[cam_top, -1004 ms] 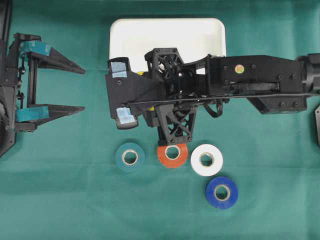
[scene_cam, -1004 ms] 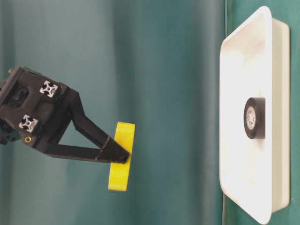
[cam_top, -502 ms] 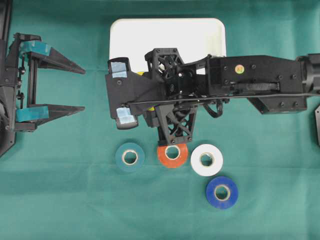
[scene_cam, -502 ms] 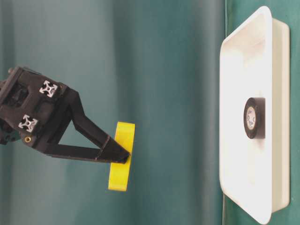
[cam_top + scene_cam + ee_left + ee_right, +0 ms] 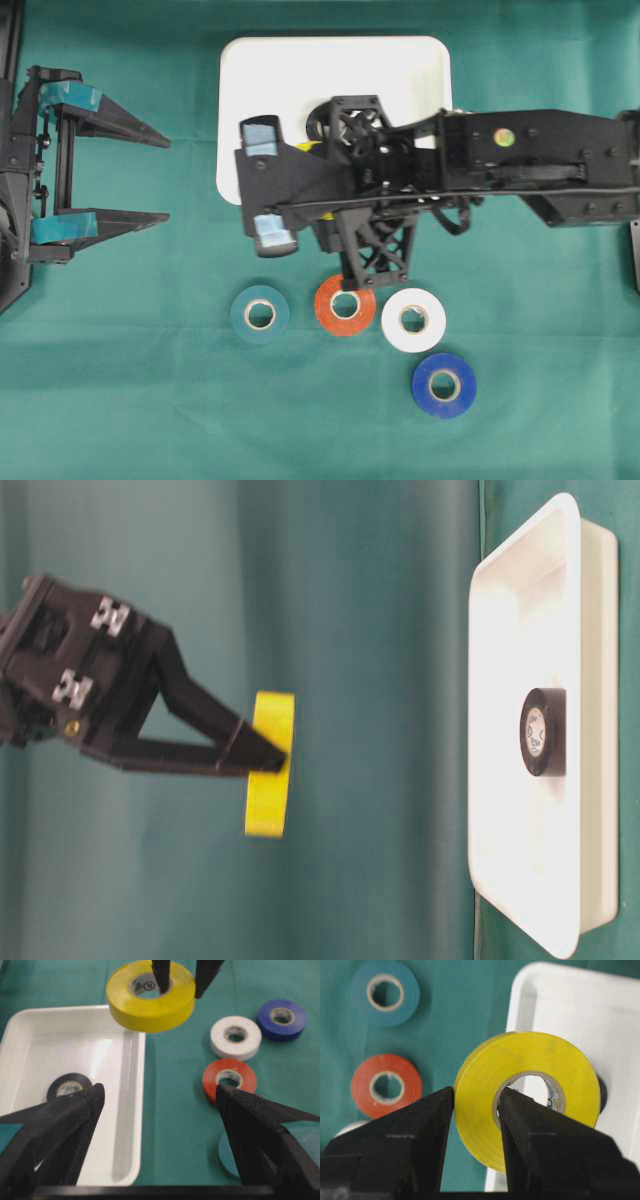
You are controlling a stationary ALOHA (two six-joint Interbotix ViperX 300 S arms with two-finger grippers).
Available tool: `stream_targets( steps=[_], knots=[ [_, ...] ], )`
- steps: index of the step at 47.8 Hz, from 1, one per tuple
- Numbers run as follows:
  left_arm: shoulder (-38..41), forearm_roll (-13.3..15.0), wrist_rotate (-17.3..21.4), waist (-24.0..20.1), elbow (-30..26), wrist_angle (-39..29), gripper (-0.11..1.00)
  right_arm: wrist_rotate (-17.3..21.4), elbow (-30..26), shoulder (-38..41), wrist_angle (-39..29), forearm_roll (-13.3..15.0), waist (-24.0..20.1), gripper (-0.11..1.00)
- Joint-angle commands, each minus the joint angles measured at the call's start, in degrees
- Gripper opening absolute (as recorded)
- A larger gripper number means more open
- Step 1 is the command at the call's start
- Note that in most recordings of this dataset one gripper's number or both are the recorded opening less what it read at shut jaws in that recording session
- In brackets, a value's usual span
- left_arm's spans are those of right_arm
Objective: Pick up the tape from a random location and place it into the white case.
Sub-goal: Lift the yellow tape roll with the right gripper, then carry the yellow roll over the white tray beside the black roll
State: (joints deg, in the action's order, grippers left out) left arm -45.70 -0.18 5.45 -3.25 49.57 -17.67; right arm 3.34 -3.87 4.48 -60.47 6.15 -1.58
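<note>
Lying on the green cloth [image 5: 150,400], the white case [image 5: 300,70] is seen with a black roll [image 5: 67,1086] inside. Above its near edge the yellow tape [image 5: 525,1095] is clamped by the right gripper [image 5: 476,1105]; the left gripper [image 5: 150,178] is spread wide.

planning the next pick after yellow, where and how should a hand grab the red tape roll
The red tape roll lies flat with its core hole facing up. Come straight down from above: one finger into the hole, one outside, pinching the wall on its bare lower side, since the white roll sits close beside it.
</note>
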Motion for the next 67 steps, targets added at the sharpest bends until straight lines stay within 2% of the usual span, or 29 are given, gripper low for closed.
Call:
stream_targets(
  steps=[1,30,48,67],
  knots=[
    [0.0,0.0,-0.1,0.1,-0.8,0.2,0.97,0.4,0.8,-3.2,0.4,0.1,-0.2,0.32],
    [0.0,0.0,-0.1,0.1,-0.8,0.2,0.97,1.1,18.2,-16.0,6.0,0.1,-0.3,0.32],
    [0.0,0.0,-0.1,0.1,-0.9,0.3,0.97,1.0,19.1,-15.7,7.8,0.2,1.2,0.32],
    [0.0,0.0,-0.1,0.1,-0.8,0.3,0.97,0.9,18.7,-14.3,9.2,2.0,9.7,0.32]
  ],
)
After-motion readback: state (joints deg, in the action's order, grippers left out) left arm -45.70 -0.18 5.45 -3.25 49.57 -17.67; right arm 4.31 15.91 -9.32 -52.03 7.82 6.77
